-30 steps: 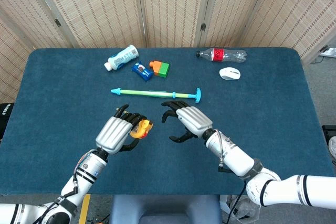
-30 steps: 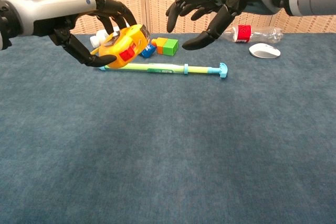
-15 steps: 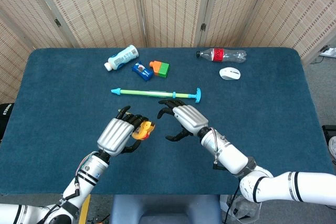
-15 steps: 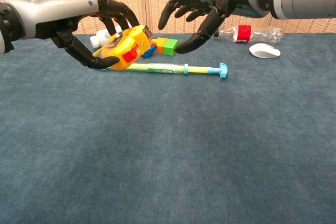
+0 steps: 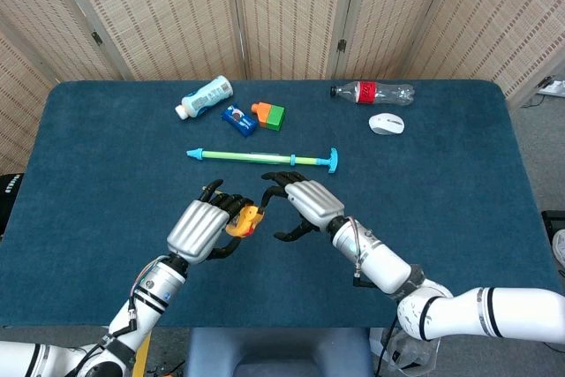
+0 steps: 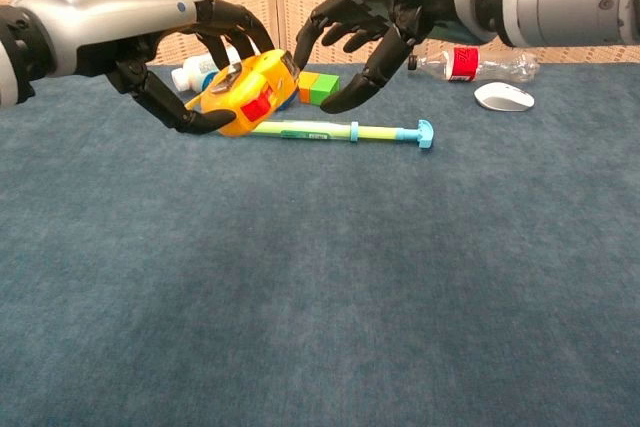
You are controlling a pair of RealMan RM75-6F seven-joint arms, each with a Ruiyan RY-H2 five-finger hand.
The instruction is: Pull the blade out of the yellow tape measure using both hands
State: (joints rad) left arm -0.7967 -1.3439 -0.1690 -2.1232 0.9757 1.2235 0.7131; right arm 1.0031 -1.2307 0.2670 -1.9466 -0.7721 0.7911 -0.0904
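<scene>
My left hand [image 5: 205,227] [image 6: 190,57] grips the yellow tape measure [image 6: 247,93] [image 5: 244,219] and holds it above the blue table. The case has a red button facing the chest view. My right hand [image 5: 300,205] [image 6: 370,32] hovers just right of the case with fingers spread and curved, its fingertips [image 6: 300,47] almost at the case's upper right edge. I cannot tell whether they touch it. No blade shows outside the case.
A long green and blue stick [image 5: 262,158] lies beyond the hands. Further back are a white bottle [image 5: 204,97], a small blue packet [image 5: 238,119], orange and green blocks [image 5: 269,115], a clear bottle with a red label [image 5: 372,92] and a white mouse [image 5: 387,124].
My right hand has moved left, closing on the tape measure. My left hand with the case has shifted slightly right, toward it.
</scene>
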